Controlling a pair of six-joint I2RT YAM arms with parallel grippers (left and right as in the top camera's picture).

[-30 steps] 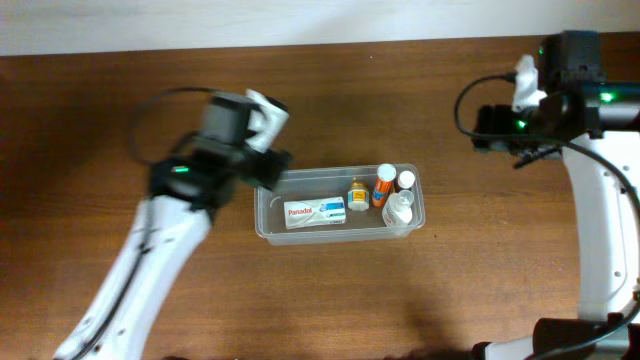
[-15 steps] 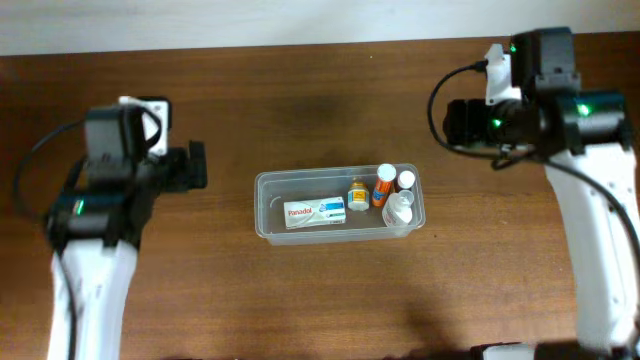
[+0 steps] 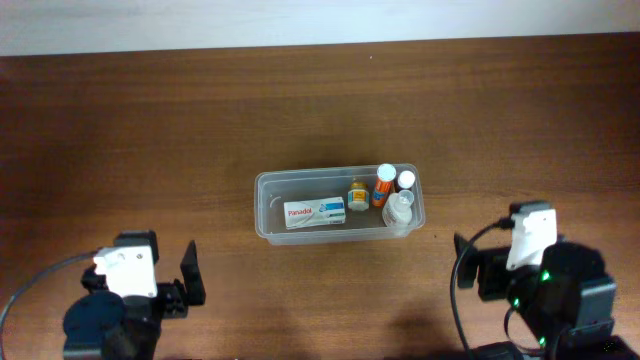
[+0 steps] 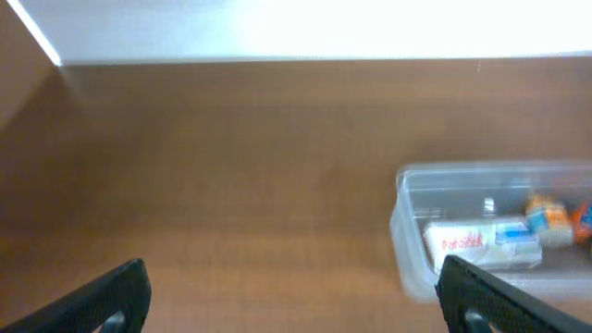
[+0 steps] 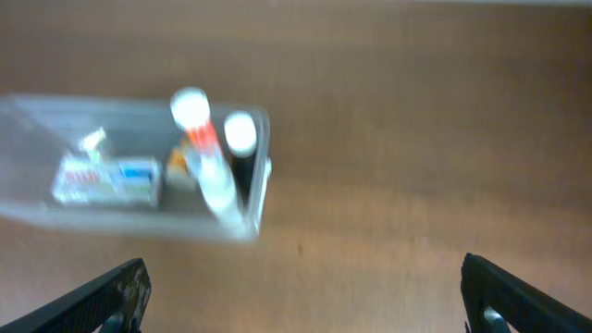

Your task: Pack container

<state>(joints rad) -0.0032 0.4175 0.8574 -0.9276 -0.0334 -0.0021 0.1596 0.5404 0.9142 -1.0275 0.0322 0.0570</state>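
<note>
The container (image 3: 262, 200) sat about mid-desk, well clear of every edge. A white-and-blue medicine box (image 3: 315, 212) lay flat in its middle, and several small bottles (image 3: 384, 186) stood crowded upright at its right end. Around it the desk (image 3: 500, 120) showed bare wood. The left tool (image 4: 294, 301) hung by the near-left corner and the right tool (image 5: 305, 296) by the near-right corner. Both had their fingers spread wide, held nothing, and were well apart from the tub. Packing looked done or nearly so. The likely trouble was a tool coming in low and catching the light tub's wall, sliding it or toppling the upright bottles.
</note>
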